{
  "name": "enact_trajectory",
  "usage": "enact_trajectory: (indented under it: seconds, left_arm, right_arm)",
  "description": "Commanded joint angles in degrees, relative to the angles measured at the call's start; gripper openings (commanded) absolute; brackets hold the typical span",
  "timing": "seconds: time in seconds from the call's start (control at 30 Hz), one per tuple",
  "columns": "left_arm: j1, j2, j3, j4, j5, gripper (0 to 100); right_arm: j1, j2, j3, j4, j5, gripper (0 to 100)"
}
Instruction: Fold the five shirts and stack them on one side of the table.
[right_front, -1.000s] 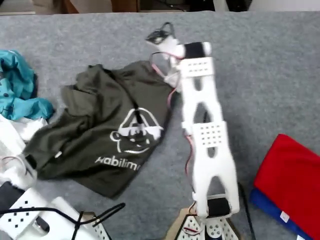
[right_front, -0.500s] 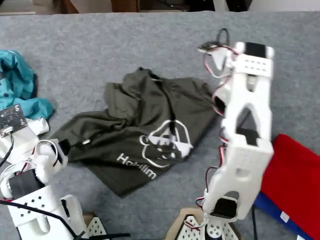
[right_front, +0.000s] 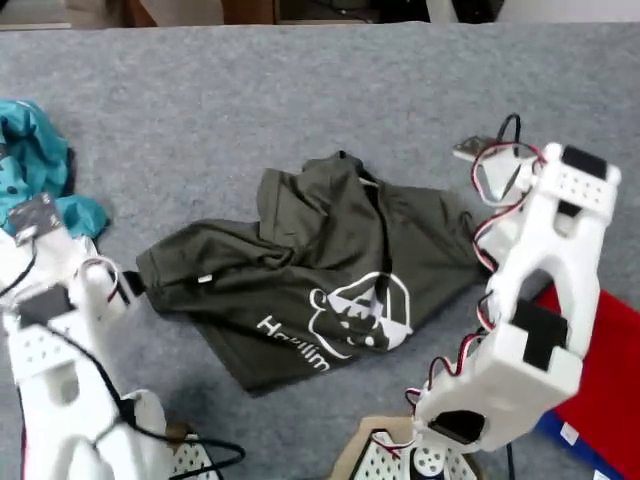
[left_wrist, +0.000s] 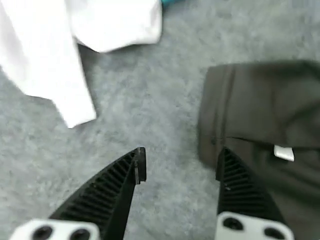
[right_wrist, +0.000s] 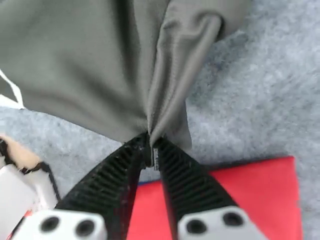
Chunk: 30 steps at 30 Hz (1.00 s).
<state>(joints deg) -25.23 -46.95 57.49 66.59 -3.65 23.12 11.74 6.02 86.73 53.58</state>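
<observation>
A crumpled dark olive shirt (right_front: 320, 280) with a white print lies in the middle of the grey table. My right gripper (right_wrist: 150, 142) is shut on a pinched fold of the olive shirt (right_wrist: 100, 60) at its right edge, close to the folded red shirt (right_front: 600, 350). My left gripper (left_wrist: 180, 162) hangs open above bare table, its fingers just short of the olive shirt's (left_wrist: 265, 125) left edge. The left arm (right_front: 60, 330) stands at the table's front left.
A folded red shirt (right_wrist: 225, 200) lies over a blue one (right_front: 560, 435) at the front right. A teal shirt (right_front: 35, 165) and a white shirt (left_wrist: 60, 45) lie bunched at the left edge. The far strip of the grey table (right_front: 300, 90) is bare.
The right arm has dragged the olive shirt to the right across the table. The left arm has lowered at the front left and come toward the shirt's left edge.
</observation>
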Motion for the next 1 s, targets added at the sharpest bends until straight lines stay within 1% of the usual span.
enact_trajectory:
  seconds: [0.0, 0.13, 0.2, 0.3, 0.37, 0.53, 0.73, 0.9, 0.97]
  left_arm:
    - [4.75, 9.98, -7.91, -0.79, 2.11, 24]
    - [7.30, 17.71, -12.40, -0.26, 2.29, 24]
    - [8.09, 19.21, -13.54, 1.76, 2.46, 24]
    - [9.58, 20.00, -12.66, 1.85, 2.99, 24]
    - [9.58, 20.09, -10.99, -0.35, 5.10, 24]
    - [9.32, 20.00, -7.74, -3.78, 7.12, 24]
    - [9.32, 20.09, -4.48, -10.73, 12.75, 24]
    - [9.14, 20.09, -1.67, -13.89, 13.10, 23]
    - [7.38, 20.53, -0.70, -16.09, 13.01, 22]
  right_arm:
    - [0.57, -4.97, 6.55, -6.77, 0.35, 0.5]
    - [-0.31, -5.23, 9.63, -10.55, -1.41, 0.5]
    - [-0.31, -5.23, 9.63, -10.73, -1.41, 0.5]
    - [-0.13, -5.23, 9.36, -10.73, -1.23, 0.5]
    - [-0.13, -5.32, 9.27, -10.73, -1.14, 0.5]
    - [-0.40, -5.41, 9.27, -10.81, -1.14, 0.5]
    - [-0.48, -5.67, 9.19, -10.81, -1.14, 0.5]
    - [-0.48, -5.67, 8.66, -10.73, -1.41, 0.5]
    - [-0.48, -5.67, 8.57, -10.73, -1.41, 0.5]
